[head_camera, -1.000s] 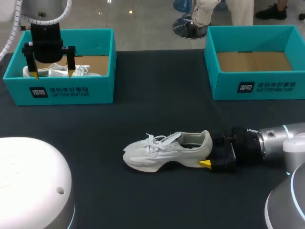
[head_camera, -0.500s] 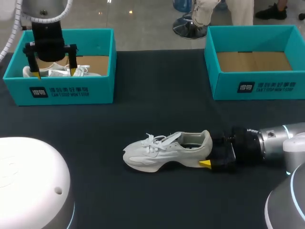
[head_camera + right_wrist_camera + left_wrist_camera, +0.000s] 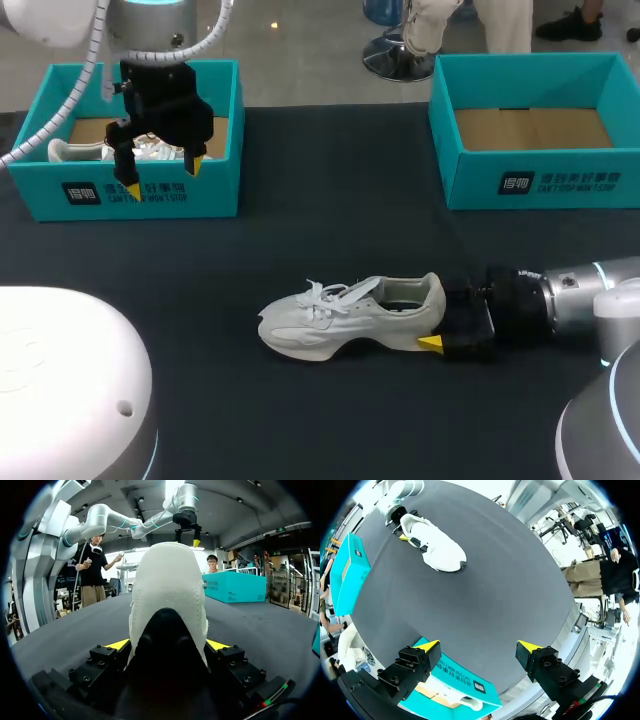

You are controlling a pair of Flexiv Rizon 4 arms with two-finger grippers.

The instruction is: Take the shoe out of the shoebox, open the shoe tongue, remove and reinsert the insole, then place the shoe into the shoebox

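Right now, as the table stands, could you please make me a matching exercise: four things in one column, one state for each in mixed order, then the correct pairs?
Things
1. left gripper
2. right gripper
3. left shoebox
4. right shoebox

States
A. only bare cardboard inside
B. open, holding nothing
C. shut on the heel of the white shoe
D. a second shoe lies inside

Pairs: 1-B, 2-C, 3-D, 4-A
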